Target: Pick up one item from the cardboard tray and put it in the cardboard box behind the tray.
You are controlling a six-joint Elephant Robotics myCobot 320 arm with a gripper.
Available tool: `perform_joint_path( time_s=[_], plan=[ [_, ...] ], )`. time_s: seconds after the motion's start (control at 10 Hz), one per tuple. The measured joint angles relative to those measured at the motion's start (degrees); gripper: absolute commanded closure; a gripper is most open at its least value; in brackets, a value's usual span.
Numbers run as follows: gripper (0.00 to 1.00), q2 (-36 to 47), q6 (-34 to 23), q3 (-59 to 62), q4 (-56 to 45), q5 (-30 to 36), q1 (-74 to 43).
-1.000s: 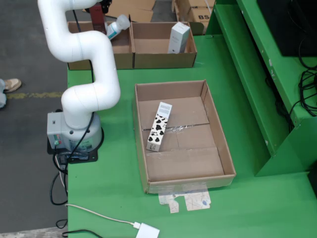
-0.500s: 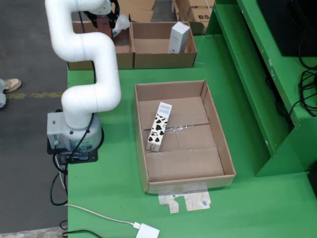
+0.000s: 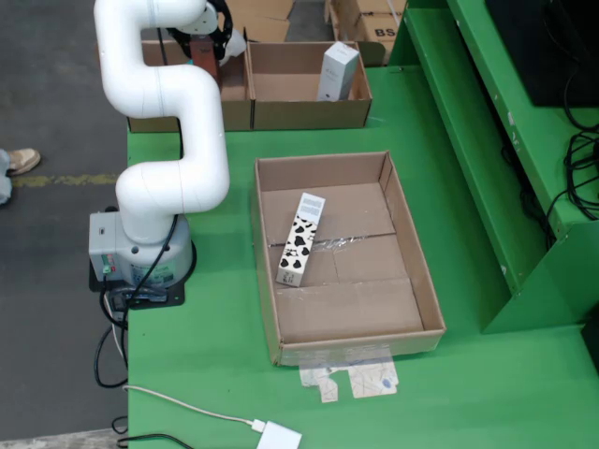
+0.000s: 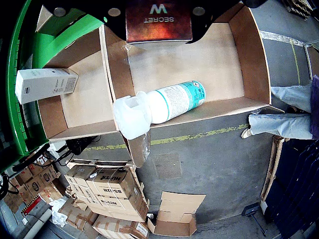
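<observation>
The cardboard tray (image 3: 426,281) lies on the green table with a cow-patterned carton (image 3: 299,240) lying in it. Two cardboard boxes stand behind the tray. My gripper (image 3: 208,51) is over the left box (image 3: 234,108), shut on a small red-brown box (image 3: 206,64). In the wrist view the gripper (image 4: 158,12) holds this brown box (image 4: 158,25), printed "SECRET", above the box's floor (image 4: 219,55). A white bottle (image 4: 169,102) with a teal label lies on its side there. The right box (image 3: 309,112) holds a white carton (image 3: 337,70), which also shows in the wrist view (image 4: 45,84).
The white arm's base (image 3: 140,253) stands left of the tray. A green shelf unit (image 3: 505,140) rises along the table's right side. A white cable and adapter (image 3: 279,436) lie at the front edge. A person's legs (image 4: 279,124) and stacked cartons (image 4: 109,189) are on the floor beyond the boxes.
</observation>
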Motion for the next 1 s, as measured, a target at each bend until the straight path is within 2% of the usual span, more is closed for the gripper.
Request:
perform_joint_path(
  time_s=[1.0],
  plan=[
    [1.0,-4.31,0.97,0.0,-6.59,2.63,-2.02]
  ],
)
